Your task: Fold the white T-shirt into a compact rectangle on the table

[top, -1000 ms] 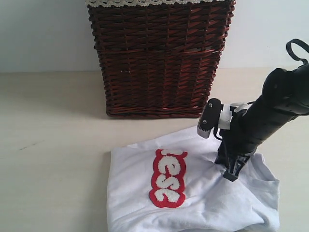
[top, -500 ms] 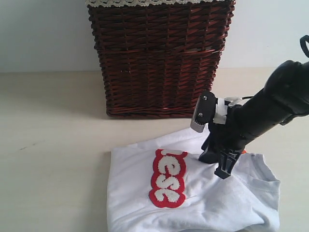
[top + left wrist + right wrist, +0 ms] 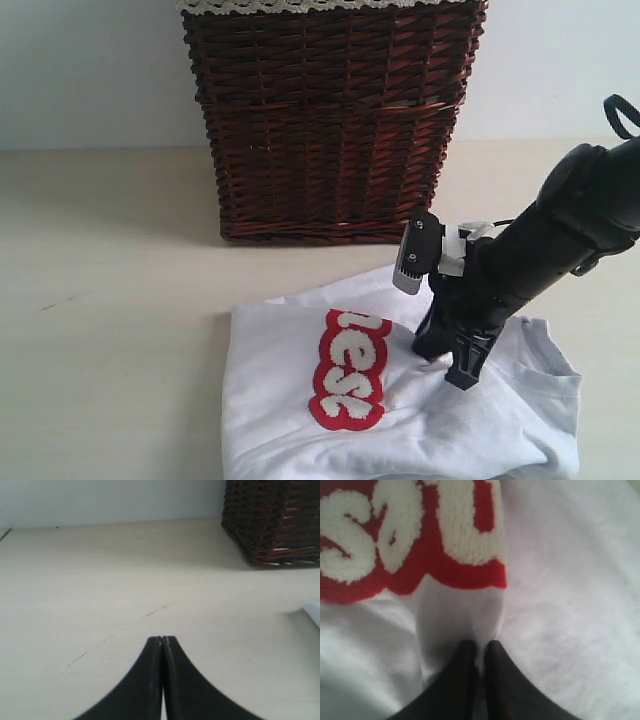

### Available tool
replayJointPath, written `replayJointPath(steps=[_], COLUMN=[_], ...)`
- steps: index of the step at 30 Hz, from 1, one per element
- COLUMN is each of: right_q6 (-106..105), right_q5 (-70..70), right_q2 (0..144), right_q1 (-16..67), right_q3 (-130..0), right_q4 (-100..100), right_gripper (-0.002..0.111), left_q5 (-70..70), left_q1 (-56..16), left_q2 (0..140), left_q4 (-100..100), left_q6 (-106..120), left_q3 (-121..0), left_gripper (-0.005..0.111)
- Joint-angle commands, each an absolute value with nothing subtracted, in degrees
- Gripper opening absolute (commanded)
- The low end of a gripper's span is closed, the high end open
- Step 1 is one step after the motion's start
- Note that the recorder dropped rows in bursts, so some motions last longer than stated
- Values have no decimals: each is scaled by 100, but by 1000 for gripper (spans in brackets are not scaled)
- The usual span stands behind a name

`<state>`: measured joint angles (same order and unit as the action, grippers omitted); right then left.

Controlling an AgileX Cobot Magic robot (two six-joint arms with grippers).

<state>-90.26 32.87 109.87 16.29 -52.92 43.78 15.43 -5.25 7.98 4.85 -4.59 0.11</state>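
The white T-shirt lies crumpled at the front of the table, its red-outlined fuzzy lettering facing up. My right gripper points down onto the shirt just right of the lettering. In the right wrist view the right gripper is shut on a raised ridge of white cloth just below the lettering. My left gripper is shut with nothing in it and hovers over the bare table. It does not show in the exterior view. A corner of the shirt shows at the edge of the left wrist view.
A tall dark wicker basket with a lace-trimmed liner stands behind the shirt, close to my right arm. The basket also shows in the left wrist view. Bare table stretches to the left of the shirt.
My right gripper has shifted left toward the lettering and closed onto a fold of the shirt. The cloth around the lettering has bunched slightly. The left gripper stays shut.
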Motion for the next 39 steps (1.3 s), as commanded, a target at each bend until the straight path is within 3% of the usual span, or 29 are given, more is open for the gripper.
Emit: replayJointPath(steps=[1, 8, 14, 17, 21, 25, 30, 34, 37, 39], right_q6=[-8925, -8811, -8678, -8678, -8678, -8678, -7757, -7310, -6738, -6036], right_q5=[2720, 1514, 1460, 1377, 858, 501, 1008, 2143, 2114, 1948], right_q2=[10772, 10373, 10677, 10848, 10923, 10598, 10024, 10199, 10590, 10886], right_q1=[1605, 1605, 1605, 1605, 1605, 1605, 1563, 1551, 1551, 1551], right_q3=[-5305, -5305, -5294, -5294, -5294, -5294, -5294, -5294, -5294, -5294], right_q4=[4356, 4357, 4357, 4357, 4357, 4357, 4319, 3802, 3091, 2480], right_gripper=[0, 0, 1, 14, 44, 53, 50, 24, 6, 0], left_q5=[1529, 1529, 1529, 1529, 1529, 1529, 1529, 1529, 1529, 1529], left_q1=[-512, -512, -512, -512, -512, -512, -512, -512, -512, -512], left_q2=[769, 769, 769, 769, 769, 769, 769, 769, 769, 769], left_q4=[493, 493, 493, 493, 493, 493, 493, 493, 493, 493], left_q6=[-471, -471, -471, -471, -471, -471, -471, -471, -471, -471], left_q3=[0, 0, 0, 0, 0, 0, 0, 0, 0, 0], left_gripper=[0, 0, 0, 0, 0, 0, 0, 0, 0, 0])
